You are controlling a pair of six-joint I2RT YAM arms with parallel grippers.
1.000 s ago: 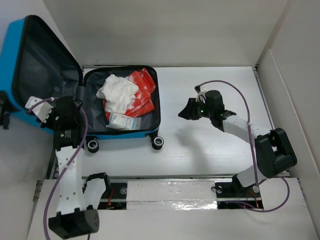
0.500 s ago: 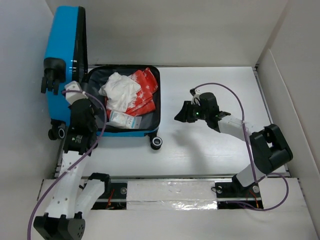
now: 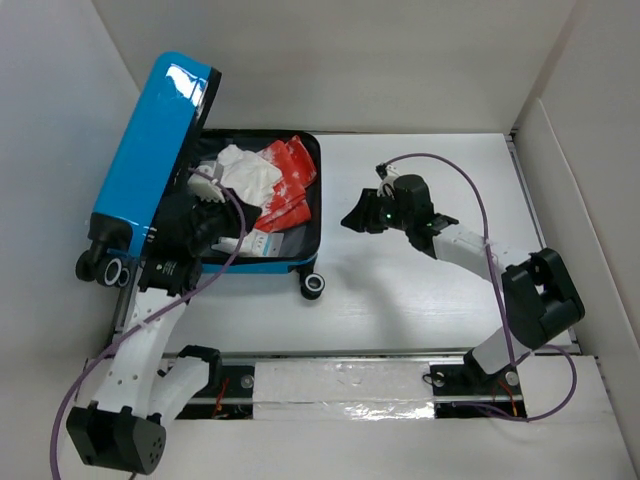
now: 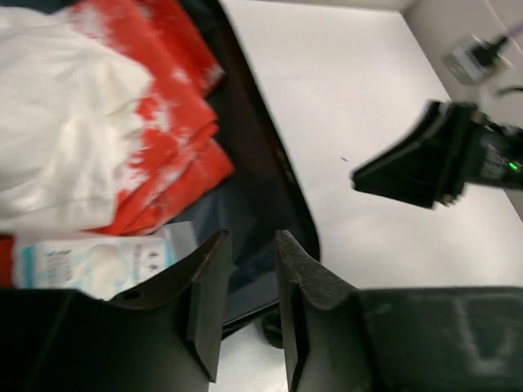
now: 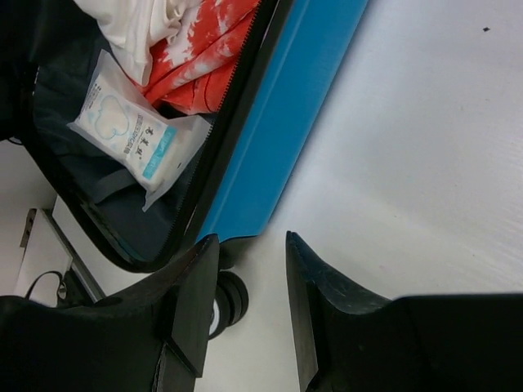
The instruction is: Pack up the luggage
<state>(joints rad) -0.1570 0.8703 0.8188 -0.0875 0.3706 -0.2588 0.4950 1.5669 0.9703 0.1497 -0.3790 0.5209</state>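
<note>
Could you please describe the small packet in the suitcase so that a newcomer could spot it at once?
Find the blue luggage on the left, its lid half raised. In its open half, at the edge nearest the robot, lies the packet, just below the white cloth and red items. It alone is flat, rectangular, white with light-blue print.

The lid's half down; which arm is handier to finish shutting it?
Probably left: the left pincer is beside the tilted lid, while the right pincer hangs over bare table, apart from the suitcase.

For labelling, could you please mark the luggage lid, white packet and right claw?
luggage lid [image 3: 150, 155]: top external view, blue outer shell.
white packet [image 5: 135, 131]: right wrist view, printed face.
right claw [image 3: 348, 221]: top external view, between fingertips.
</note>
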